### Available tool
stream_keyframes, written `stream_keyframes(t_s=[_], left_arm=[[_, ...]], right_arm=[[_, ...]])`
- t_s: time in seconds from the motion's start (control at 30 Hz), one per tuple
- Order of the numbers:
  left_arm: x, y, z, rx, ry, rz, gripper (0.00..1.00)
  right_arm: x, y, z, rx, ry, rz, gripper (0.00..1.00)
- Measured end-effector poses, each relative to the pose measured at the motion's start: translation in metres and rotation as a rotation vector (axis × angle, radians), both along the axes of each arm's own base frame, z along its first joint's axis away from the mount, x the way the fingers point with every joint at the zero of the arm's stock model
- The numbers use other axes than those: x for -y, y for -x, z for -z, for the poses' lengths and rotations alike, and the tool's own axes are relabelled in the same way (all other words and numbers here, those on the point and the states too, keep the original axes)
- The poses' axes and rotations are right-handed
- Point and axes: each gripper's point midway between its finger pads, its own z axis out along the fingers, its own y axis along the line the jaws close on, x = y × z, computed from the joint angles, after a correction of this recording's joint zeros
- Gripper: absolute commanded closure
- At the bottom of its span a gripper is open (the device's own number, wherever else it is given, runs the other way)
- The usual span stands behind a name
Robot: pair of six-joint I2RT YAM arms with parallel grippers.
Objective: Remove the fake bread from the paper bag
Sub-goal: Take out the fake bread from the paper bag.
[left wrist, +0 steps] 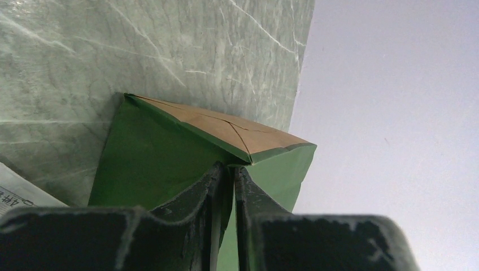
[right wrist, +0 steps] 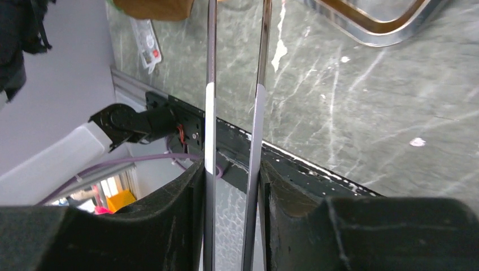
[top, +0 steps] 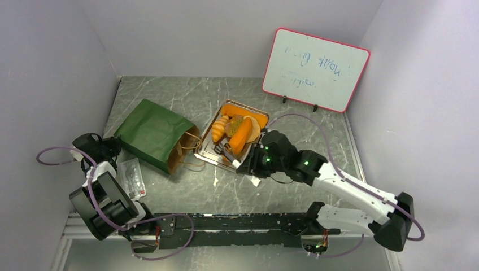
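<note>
The paper bag (top: 151, 134), dark green with a brown kraft rim, lies on its side with its mouth (top: 183, 155) facing the tray. Its inside is partly in view. My left gripper (top: 113, 145) is shut on the bag's folded bottom edge (left wrist: 169, 152); in the left wrist view the gripper (left wrist: 233, 169) pinches green paper. Fake bread lies on the metal tray (top: 208, 153): a croissant (top: 220, 129), an orange loaf (top: 242, 135) and other pieces. My right gripper (top: 248, 162) holds metal tongs (top: 225, 149) at the tray's near edge. In the right wrist view the gripper (right wrist: 231, 168) has both tong arms (right wrist: 210, 84) between its fingers.
A clear plastic packet (top: 133, 176) lies near the bag's near side and shows in the right wrist view (right wrist: 148, 39). A pink-framed whiteboard (top: 315, 69) stands at the back right. Grey walls close in the left, back and right.
</note>
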Motion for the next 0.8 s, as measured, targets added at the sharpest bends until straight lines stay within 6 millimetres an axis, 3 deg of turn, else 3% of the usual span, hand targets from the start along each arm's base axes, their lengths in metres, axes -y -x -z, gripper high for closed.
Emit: stream_keyframes(t_s=[0.2,0.53,0.8], left_arm=[[0.002,-0.003,-0.002,0.014,0.003,0.018,0.93],[0.002,-0.004,-0.002,0.027,0.013,0.035,0.93],[-0.009,-0.009,-0.016,0.037,-0.013,0.049,0.93]], right_arm=[[-0.035,0.01,0.014,-0.009,-0.002,-0.092,0.67],[-0.077,-0.002,0.022,0.003,-0.082,-0.145,0.67],[-0.096,-0.002,0.042,-0.026,-0.112,-0.191,0.68]])
